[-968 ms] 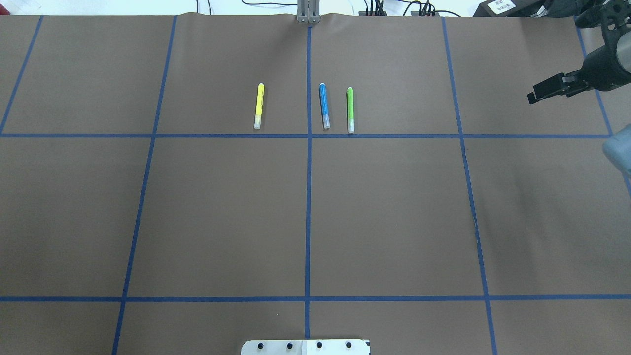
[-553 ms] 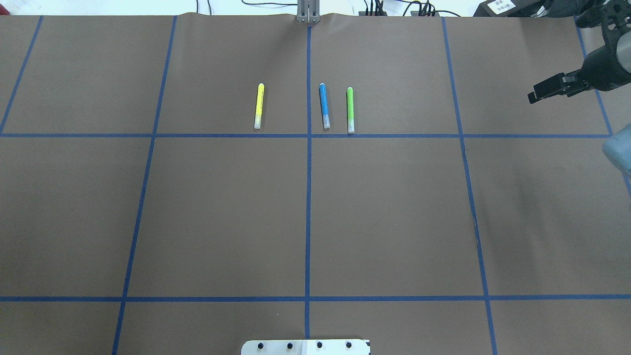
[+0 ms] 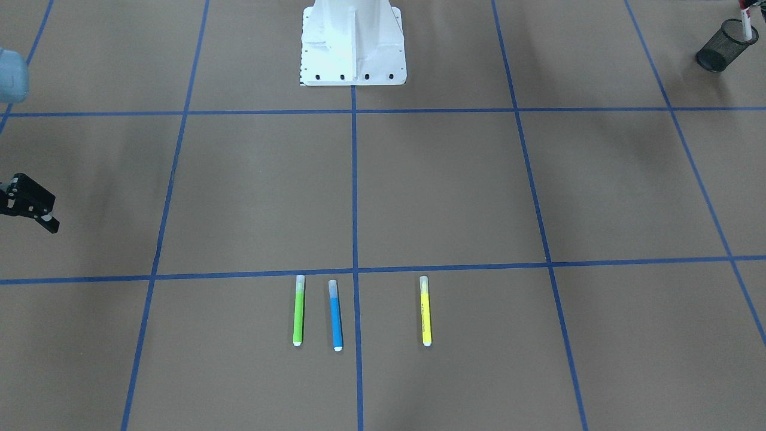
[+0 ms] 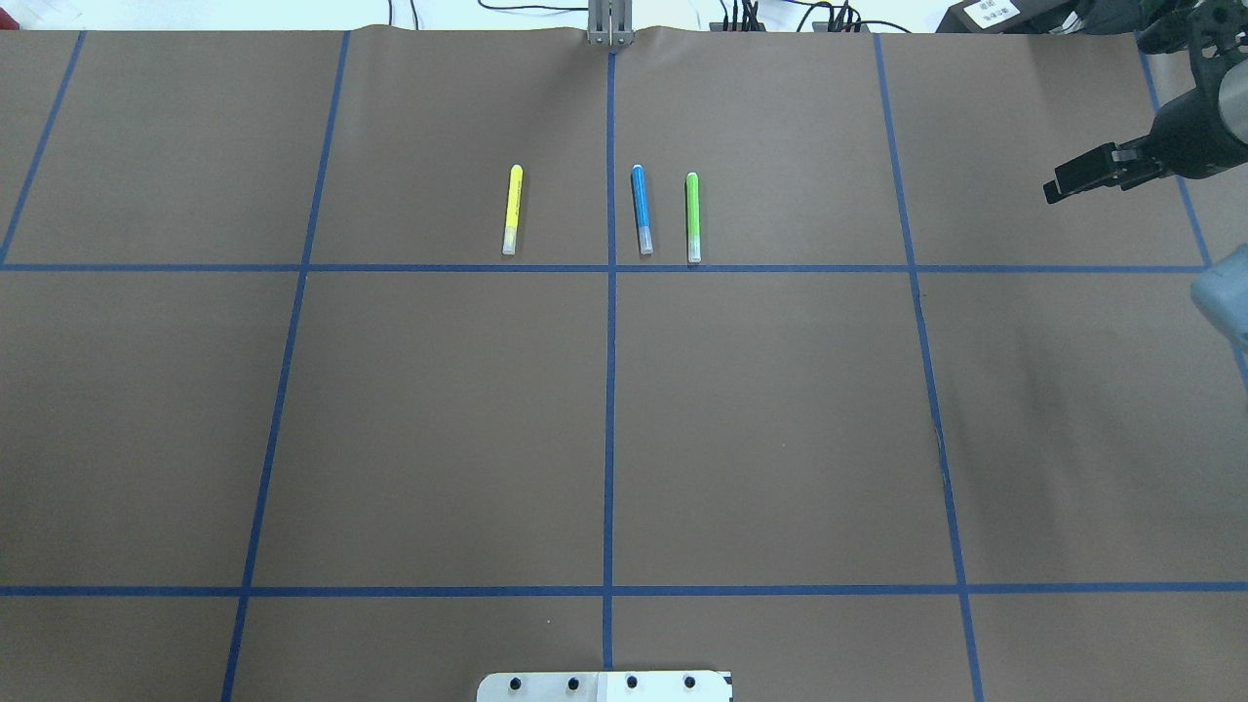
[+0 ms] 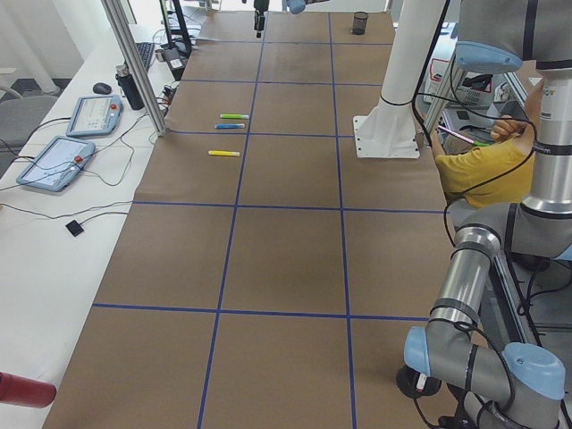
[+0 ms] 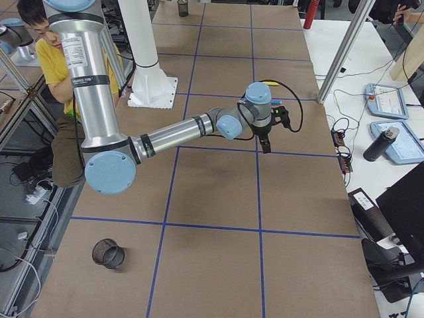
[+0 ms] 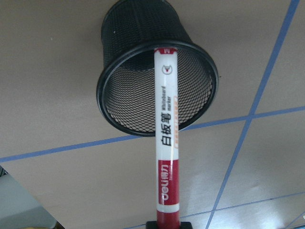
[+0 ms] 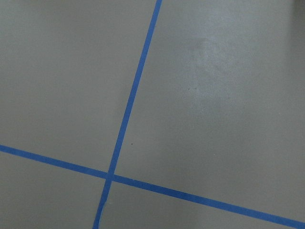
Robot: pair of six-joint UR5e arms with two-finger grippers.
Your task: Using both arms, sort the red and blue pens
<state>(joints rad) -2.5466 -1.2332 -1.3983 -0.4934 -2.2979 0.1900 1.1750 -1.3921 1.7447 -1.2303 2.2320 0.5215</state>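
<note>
The red pen (image 7: 166, 138), a white printed barrel with red ends, is gripped at its near end by my left gripper (image 7: 167, 225), which is shut on it. Its far end points into the mouth of a black mesh cup (image 7: 109, 71). In the front-facing view this cup (image 3: 712, 57) stands at the top right with the red pen (image 3: 744, 15) over it. The blue pen (image 4: 641, 210) (image 3: 336, 314) lies on the brown mat near the centre line. My right gripper (image 4: 1072, 180) (image 3: 33, 206) hovers far to the blue pen's right, open and holding nothing.
A lime-green marker (image 4: 693, 216) lies just right of the blue pen and a yellow marker (image 4: 511, 210) to its left. A second mesh cup (image 6: 108, 254) stands at the right arm's end of the table. The white pedestal (image 3: 353, 54) is at the near edge. A person (image 6: 50, 59) sits behind the robot.
The right arm has stayed still. The three markers on the mat have not moved.
</note>
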